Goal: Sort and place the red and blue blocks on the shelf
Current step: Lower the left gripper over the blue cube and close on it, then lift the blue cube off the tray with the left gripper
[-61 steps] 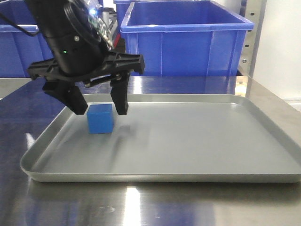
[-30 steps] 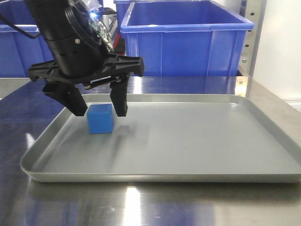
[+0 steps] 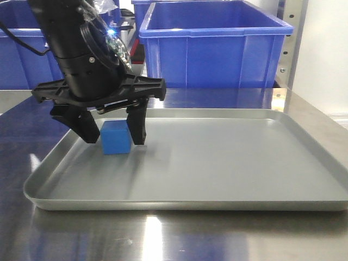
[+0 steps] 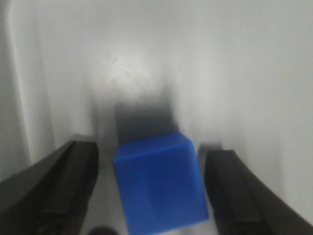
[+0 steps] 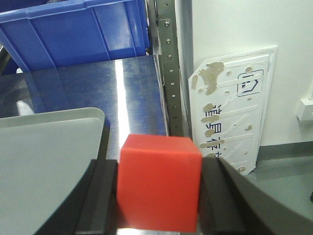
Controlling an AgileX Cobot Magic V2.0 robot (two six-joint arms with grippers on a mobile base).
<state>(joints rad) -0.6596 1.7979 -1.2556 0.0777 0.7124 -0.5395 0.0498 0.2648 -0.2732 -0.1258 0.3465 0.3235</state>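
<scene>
Blue block [image 3: 116, 138] now straddled; left end effector [image 3: 115, 140] lowered.

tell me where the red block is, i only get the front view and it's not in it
Observer: The right wrist view shows the red block clamped in the right claw.
Operator: does the left claw touch the blue one
Observer: No. In the left wrist view the left claw straddles the blue block with a gap on each side.
Operator: where's the right claw hanging
Observer: Beside a corner of the grey tray, near a perforated steel post.
</scene>
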